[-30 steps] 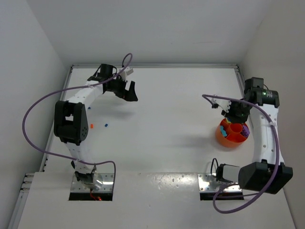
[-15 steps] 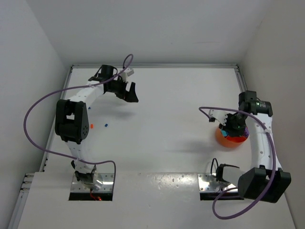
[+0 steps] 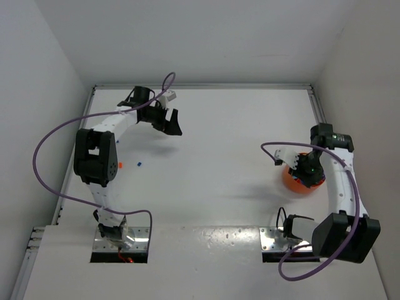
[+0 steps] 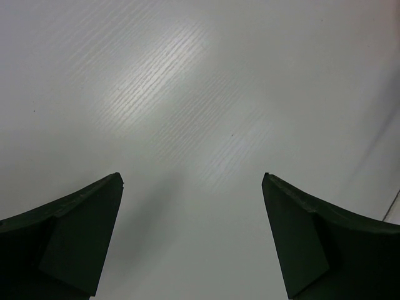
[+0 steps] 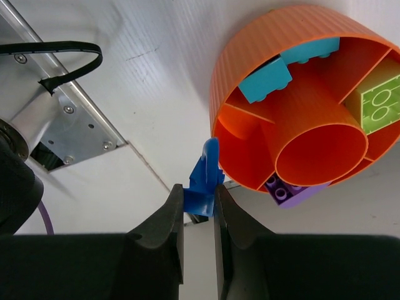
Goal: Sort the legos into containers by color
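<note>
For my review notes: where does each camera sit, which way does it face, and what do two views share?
Top external: above and behind the arm bases, looking down on the table; the left arm and right arm show whole.
Left wrist: on the left arm, facing down at the table; its wide-open jaws sit in the bottom corners.
Right wrist: on the right arm, facing the orange bowl; its jaws pinch a blue lego beside the bowl.
Shared: top external and right wrist both show the orange bowl.
</note>
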Action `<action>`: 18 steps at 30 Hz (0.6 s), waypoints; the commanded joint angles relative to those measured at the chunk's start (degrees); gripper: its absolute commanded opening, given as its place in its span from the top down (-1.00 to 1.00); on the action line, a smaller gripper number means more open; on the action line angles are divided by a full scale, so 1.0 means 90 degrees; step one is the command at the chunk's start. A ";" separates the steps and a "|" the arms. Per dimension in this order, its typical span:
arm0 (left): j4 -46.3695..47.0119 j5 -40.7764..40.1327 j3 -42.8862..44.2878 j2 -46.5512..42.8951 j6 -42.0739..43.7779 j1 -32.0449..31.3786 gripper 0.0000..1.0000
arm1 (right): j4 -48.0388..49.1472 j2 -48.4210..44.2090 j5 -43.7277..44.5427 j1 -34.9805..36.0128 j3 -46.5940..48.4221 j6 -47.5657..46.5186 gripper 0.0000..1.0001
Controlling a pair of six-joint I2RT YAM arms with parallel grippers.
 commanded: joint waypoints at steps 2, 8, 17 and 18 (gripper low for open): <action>0.0172 0.0287 0.0192 0.0029 0.0008 0.0075 -0.99 | -0.0403 0.0091 0.0190 -0.0040 0.0009 0.0035 1.00; 0.0173 0.0287 0.0075 0.0029 -0.0050 0.0075 -0.99 | -0.0257 0.0307 0.0307 -0.0040 0.0067 0.0103 1.00; 0.0173 0.0287 -0.0130 -0.0098 0.0008 0.0075 -0.99 | 0.0202 0.0492 0.0502 -0.0040 0.0223 0.0162 1.00; 0.0173 0.0287 -0.0130 -0.0098 0.0008 0.0075 -0.99 | 0.0202 0.0492 0.0502 -0.0040 0.0281 0.0162 1.00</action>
